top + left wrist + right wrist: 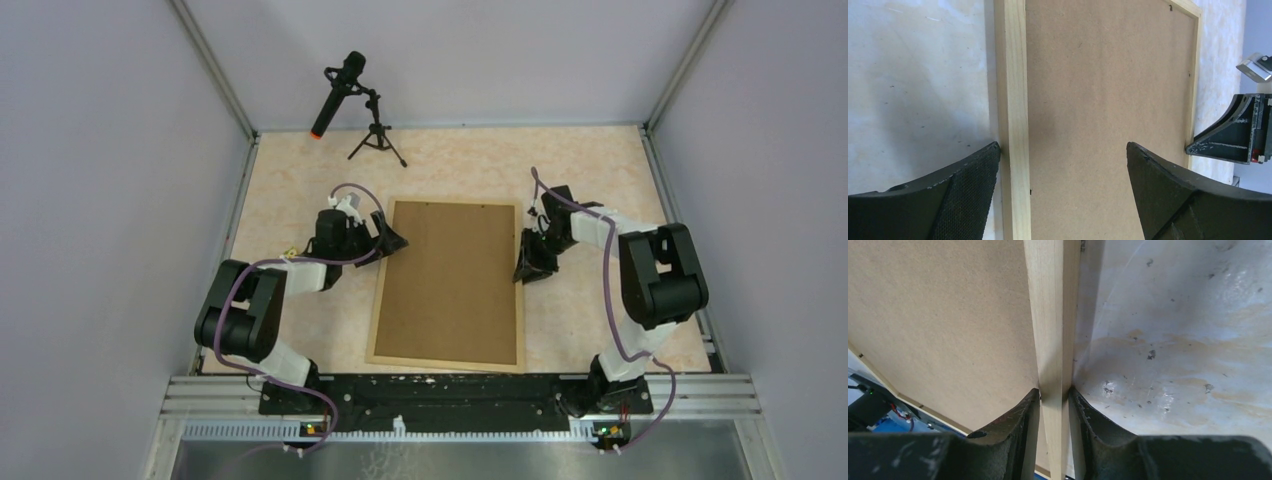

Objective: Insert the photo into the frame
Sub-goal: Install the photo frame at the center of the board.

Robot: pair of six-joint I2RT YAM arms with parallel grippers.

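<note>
R claw (1054, 391) nips frame (1050, 315) rail, L claw (1063, 149) wide.

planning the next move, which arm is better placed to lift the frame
Right, likely: the right gripper is shut on the right rail of the frame. The left gripper stands wide open astride the left rail, holding nothing.

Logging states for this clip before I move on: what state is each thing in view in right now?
frame: lying back up on the table, right rail gripped.
backing board: seated in the frame, covering its opening.
left fingers: open, one on either side of the frame's left rail, not gripping.
right fingers: shut on the frame's right rail.
microphone: tilted on its tripod at the table's far side.
</note>
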